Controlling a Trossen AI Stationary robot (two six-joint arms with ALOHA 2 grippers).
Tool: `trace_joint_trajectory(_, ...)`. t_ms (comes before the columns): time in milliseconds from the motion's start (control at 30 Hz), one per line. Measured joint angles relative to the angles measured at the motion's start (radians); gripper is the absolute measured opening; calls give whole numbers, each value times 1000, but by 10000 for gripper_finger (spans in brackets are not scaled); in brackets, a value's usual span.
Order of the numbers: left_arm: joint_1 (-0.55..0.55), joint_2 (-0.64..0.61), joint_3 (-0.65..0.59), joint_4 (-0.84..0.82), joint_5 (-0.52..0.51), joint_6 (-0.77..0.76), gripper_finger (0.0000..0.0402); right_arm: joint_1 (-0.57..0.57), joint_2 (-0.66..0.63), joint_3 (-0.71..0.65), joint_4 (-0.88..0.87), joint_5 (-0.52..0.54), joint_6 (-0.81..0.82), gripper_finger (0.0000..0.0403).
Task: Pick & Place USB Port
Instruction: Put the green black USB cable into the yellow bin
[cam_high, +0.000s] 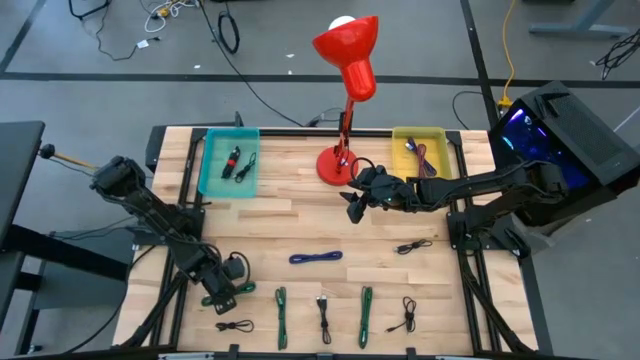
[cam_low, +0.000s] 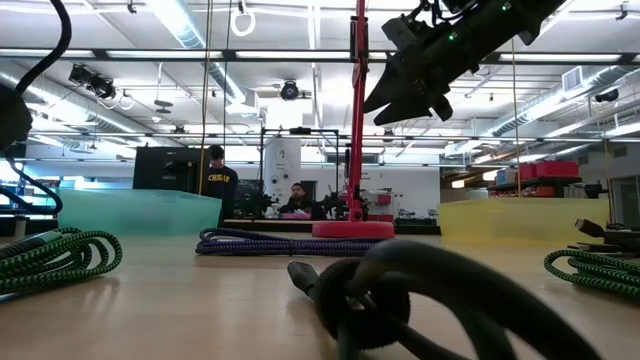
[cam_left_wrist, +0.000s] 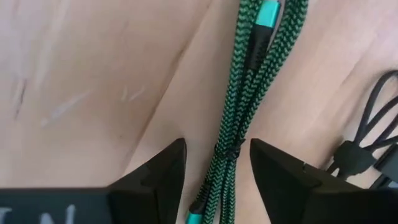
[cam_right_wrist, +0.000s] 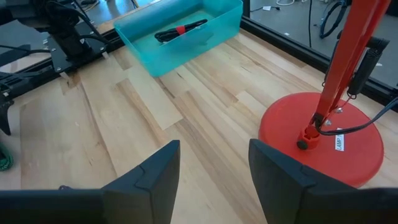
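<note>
The left tool (cam_high: 222, 296) was down at the near left of the wooden counter (cam_high: 290, 225), its fingers (cam_left_wrist: 155, 180) spread apart on either side of a bundled green braided cable (cam_left_wrist: 239, 118) that lay flat on the wood. The cable ran between the two fingers without either one visibly pressing it. A black cable (cam_left_wrist: 367, 146) lay just beside it.

The right tool (cam_high: 354, 204) hung in the air above the middle of the counter, near the base of the red desk lamp (cam_high: 338, 165), with its fingers (cam_right_wrist: 149, 177) apart and nothing between them.

At the far left stood a teal bin (cam_high: 230, 162) holding a black cable with a red band (cam_right_wrist: 180, 30); at the far right, a yellow bin (cam_high: 420, 150) held more cables. A blue cable (cam_high: 316, 258) lay mid-counter, and further green and black cables were lined up along the near edge.

In the low view, two people (cam_low: 216, 182) showed in the room beyond the counter.
</note>
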Motion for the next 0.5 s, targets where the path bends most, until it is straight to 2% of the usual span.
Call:
trace_joint_trajectory(67,9,0,-1,-11,-1,-19,157,0,0,0,0,0,0,191)
trace_joint_trajectory(200,10,1,-3,-37,-30,-24,39,0,0,0,0,0,-3,191)
trace_joint_trajectory(233,10,1,-3,-38,-44,-28,28,0,0,0,0,0,-4,191)
trace_joint_trajectory(433,11,12,59,-82,-132,-3,28,0,0,0,0,0,-4,191)
trace_joint_trajectory(500,15,13,112,-139,-294,35,28,0,0,0,0,0,-5,191)
